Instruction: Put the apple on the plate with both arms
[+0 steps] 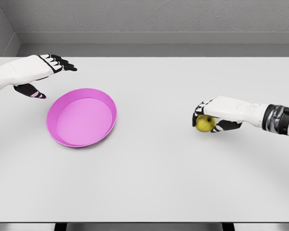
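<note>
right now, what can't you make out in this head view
- Apple: the right robot hand covers its top and far side, so whether it has left the table is unclear.
- Right forearm: cut off by the picture's right edge.
- Left robot hand: its arm is cut off by the left edge; fingers spread, holding nothing.
- Plate: its near rim hides part of the inside floor.

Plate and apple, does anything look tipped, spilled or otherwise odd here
Nothing stands out. The pink plate sits flat and empty on the table; the right hand grips the apple; the left hand hovers open beside the plate.
</note>
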Available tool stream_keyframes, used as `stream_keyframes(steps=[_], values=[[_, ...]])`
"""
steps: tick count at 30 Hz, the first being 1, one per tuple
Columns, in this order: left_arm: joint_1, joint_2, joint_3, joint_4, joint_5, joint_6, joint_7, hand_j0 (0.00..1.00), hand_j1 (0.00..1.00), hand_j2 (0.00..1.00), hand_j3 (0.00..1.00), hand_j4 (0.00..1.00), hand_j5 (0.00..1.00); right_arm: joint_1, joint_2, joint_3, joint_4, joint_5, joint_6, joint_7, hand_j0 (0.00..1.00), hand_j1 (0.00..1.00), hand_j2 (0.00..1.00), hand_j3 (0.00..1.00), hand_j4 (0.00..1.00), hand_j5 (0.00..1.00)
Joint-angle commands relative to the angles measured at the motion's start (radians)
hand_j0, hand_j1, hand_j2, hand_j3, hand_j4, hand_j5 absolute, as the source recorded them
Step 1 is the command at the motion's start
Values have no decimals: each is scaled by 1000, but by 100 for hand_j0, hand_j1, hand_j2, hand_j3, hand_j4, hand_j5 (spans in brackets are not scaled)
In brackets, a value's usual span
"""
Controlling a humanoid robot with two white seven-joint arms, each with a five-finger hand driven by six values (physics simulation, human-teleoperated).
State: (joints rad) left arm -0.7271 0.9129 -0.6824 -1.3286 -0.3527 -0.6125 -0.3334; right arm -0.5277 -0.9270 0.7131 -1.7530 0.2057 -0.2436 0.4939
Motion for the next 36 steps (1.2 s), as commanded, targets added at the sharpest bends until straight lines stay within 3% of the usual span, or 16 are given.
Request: stream_keyframes(steps=[1, 9, 11, 17, 36], values=[[0, 4, 1, 0, 6, 2, 1, 100, 100, 100, 100, 100, 100, -2, 20, 3, 0, -3, -28, 0, 50, 50, 50, 50, 50, 50], [0, 4, 1, 2, 6, 2, 1, 100, 100, 100, 100, 100, 100, -54, 76, 57, 0, -3, -79, 25, 50, 50, 50, 50, 50, 50], [0, 4, 1, 2, 6, 2, 1, 100, 100, 100, 100, 100, 100, -60, 117, 65, 0, -5, -80, 67, 50, 50, 50, 50, 50, 50], [-2, 4, 1, 3, 5, 2, 1, 100, 100, 100, 100, 100, 100, -64, 137, 69, 0, -3, -115, 77, 46, 46, 46, 46, 46, 46], [-2, 1, 1, 9, 3, 2, -1, 100, 100, 100, 100, 100, 100, -150, 260, 143, 0, -5, -99, 80, 46, 46, 46, 46, 46, 46]])
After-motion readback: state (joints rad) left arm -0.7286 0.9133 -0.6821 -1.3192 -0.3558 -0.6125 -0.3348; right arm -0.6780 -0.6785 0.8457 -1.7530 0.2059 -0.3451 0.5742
